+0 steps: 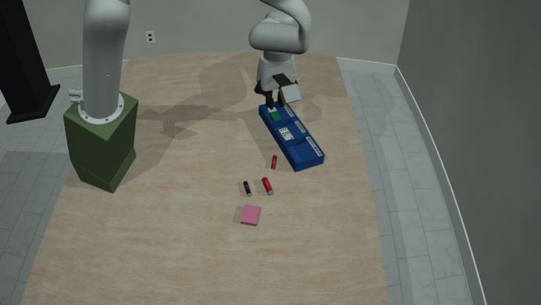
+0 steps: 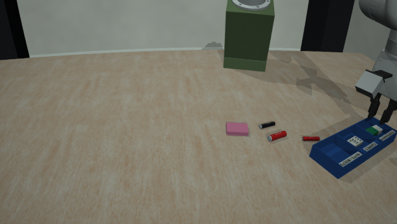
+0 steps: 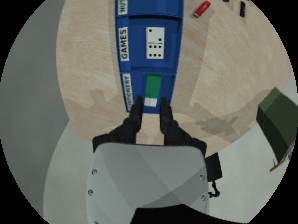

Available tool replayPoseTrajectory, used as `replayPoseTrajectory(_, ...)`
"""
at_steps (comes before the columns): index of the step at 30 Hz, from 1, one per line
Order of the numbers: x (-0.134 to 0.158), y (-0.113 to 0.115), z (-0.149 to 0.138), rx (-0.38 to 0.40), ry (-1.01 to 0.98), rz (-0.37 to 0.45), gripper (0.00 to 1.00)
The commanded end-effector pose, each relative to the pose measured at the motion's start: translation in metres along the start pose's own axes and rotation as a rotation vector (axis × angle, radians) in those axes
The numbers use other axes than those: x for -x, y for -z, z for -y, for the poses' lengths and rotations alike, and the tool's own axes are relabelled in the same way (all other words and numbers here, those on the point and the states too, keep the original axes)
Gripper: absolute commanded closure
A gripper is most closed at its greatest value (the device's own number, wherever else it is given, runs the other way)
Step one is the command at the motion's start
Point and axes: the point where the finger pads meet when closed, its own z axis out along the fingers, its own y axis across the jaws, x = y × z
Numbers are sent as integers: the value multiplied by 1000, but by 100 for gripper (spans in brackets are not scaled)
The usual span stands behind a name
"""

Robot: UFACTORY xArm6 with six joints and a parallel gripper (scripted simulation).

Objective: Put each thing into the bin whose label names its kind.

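A blue three-compartment bin (image 1: 292,133) stands at the right of the table; it also shows in the exterior view (image 2: 353,146) and the wrist view (image 3: 152,30). A green and white eraser (image 1: 275,116) (image 2: 373,130) (image 3: 153,91) lies in its far end compartment. A white domino (image 1: 286,134) (image 2: 355,141) (image 3: 154,42) lies in the middle compartment, labelled GAMES. The near end compartment looks empty. My gripper (image 1: 274,102) (image 2: 381,113) (image 3: 151,104) hangs just above the green eraser, fingers slightly apart and holding nothing.
On the table lie a thin red battery (image 1: 274,162) (image 2: 311,138), a thicker red battery (image 1: 267,185) (image 2: 277,135), a black battery (image 1: 247,188) (image 2: 267,124) and a pink eraser (image 1: 250,214) (image 2: 237,128). The arm's green base block (image 1: 102,141) stands at the left.
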Motion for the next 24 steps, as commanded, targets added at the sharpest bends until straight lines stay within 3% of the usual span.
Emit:
replayPoseTrajectory(1,0,4,1,-2,0,1,71)
replayPoseTrajectory(4,0,4,1,-2,0,1,71)
replayPoseTrajectory(5,-7,5,-3,-2,-50,1,44)
replayPoseTrajectory(15,-77,8,-48,13,-389,2,44)
replayPoseTrajectory(17,-77,8,-48,13,-389,2,44)
replayPoseTrajectory(18,-84,9,-53,13,-481,2,44)
replayPoseTrajectory(24,-127,11,-80,-1,-569,0,44)
